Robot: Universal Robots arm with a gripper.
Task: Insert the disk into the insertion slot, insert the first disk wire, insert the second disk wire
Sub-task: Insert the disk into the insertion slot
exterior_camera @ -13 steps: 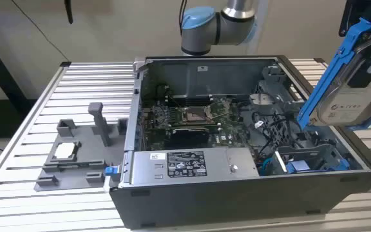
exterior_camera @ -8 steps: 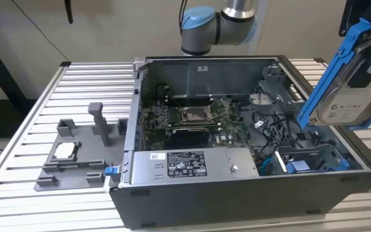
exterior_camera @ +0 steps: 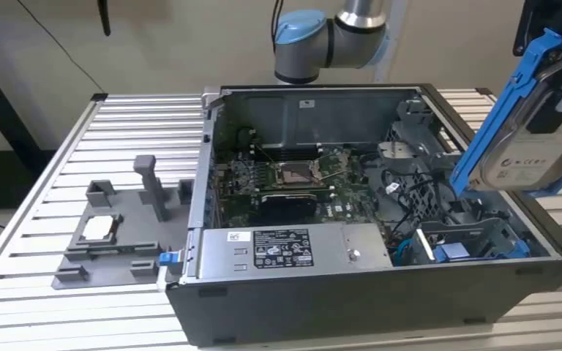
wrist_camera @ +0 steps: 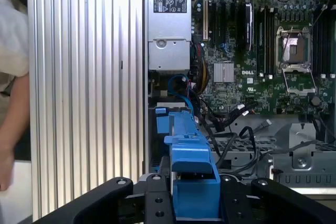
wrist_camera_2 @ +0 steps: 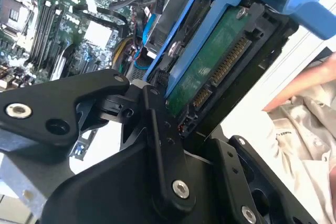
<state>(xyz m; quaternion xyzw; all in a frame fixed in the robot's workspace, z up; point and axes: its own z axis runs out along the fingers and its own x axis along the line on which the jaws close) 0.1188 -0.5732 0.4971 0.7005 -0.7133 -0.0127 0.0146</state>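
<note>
Blue plastic framed the silver-grey disk (exterior_camera: 535,139), which hung tilted in the air at the exterior view's right, above the right edge of the open computer case (exterior_camera: 359,300). The slot (exterior_camera: 486,228), a dark metal cage with blue parts inside, sat in the corner of the case below the disk and well apart from it, with no drive in it. Just beside the slot lay the silver power-supply box (exterior_camera: 281,248). A grey plastic tray (exterior_camera: 105,245) with upright posts rested on the slatted table (exterior_camera: 37,183) outside the case, at the exterior view's left. The arm (exterior_camera: 325,36) rose behind the case.

In the second wrist view the gripper (wrist_camera_2: 197,129) had its jaws clamped on the disk, one black finger (wrist_camera_2: 163,135) pressed against the blue frame. The green circuit board (wrist_camera_2: 210,61) faced the camera, and the row of contacts (wrist_camera_2: 228,64) at the disk's end was bare, with nothing plugged in. A person's sleeve (wrist_camera_2: 299,129) showed beyond the disk.

In the first wrist view the blue frame sat between the two black fingers, above the case floor. Black and blue cables (wrist_camera: 231,124) lay loose near the motherboard (wrist_camera: 252,66); which of them were the disk wires I could not tell.

By my reading the task was at its start: the disk was picked up and held over the case, but not yet in the slot, and neither wire was connected.
</note>
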